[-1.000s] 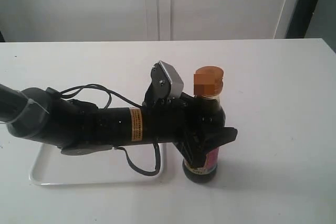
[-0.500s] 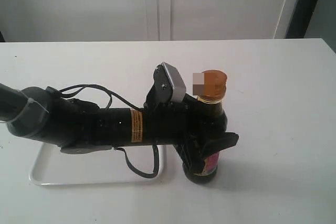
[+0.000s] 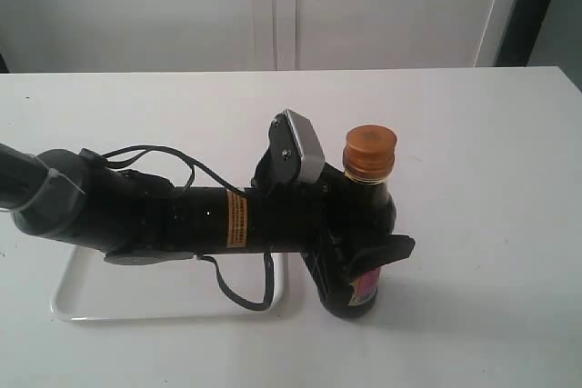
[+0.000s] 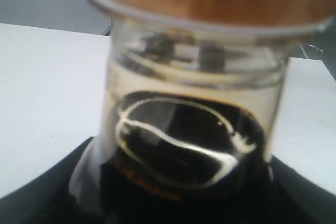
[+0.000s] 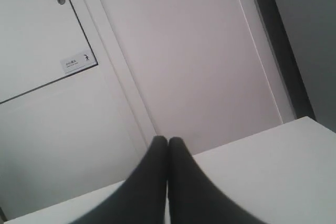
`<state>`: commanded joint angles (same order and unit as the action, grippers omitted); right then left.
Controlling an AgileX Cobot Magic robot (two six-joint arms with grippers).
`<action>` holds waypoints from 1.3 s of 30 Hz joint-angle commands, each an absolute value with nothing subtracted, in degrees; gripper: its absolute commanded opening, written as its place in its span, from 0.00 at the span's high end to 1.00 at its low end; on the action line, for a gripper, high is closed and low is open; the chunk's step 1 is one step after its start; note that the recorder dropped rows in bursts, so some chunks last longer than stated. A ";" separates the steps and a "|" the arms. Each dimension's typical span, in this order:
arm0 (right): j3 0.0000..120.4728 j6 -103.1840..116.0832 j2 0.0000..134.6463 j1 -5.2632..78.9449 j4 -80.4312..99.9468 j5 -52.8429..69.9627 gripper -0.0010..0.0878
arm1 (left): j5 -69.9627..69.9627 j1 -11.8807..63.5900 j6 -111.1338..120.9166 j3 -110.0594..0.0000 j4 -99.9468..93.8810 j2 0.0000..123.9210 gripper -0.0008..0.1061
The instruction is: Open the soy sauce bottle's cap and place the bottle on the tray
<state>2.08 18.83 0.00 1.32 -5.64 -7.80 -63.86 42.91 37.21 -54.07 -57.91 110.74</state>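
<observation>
Left hand (image 3: 364, 256) level, clamped around soy sauce bottle (image 3: 368, 215)

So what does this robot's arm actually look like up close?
The left arm is a thick matte black tube with a grey sleeve near its base, an orange-yellow warning label around the middle and loose black cables looping alongside. A silver-faced camera box sits on the wrist. Its hand has black fingers. The right hand shows two dark tapered fingers.

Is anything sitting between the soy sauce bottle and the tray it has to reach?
No loose object does. The soy sauce bottle stands on the table right of the tray, held by the left gripper. Only that gripper's own arm stretches over the tray, hiding much of it.
</observation>
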 joint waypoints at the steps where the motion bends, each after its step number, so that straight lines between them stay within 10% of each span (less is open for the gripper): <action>1: 3.44 18.83 0.00 1.32 -5.64 -6.65 0.99 | -63.86 42.91 37.21 -54.07 -57.91 110.74 0.99; 21: 27.35 0.63 34.58 5.35 -6.27 18.74 0.99 | -64.84 42.91 37.21 -54.07 -57.91 110.74 0.99; 39: 45.95 -43.70 61.05 2.57 -42.10 54.75 0.99 | -64.84 42.91 37.21 -54.07 -59.82 110.74 0.99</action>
<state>45.95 -43.70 61.05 2.57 -42.10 54.75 -64.84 42.91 37.21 -54.07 -59.82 110.74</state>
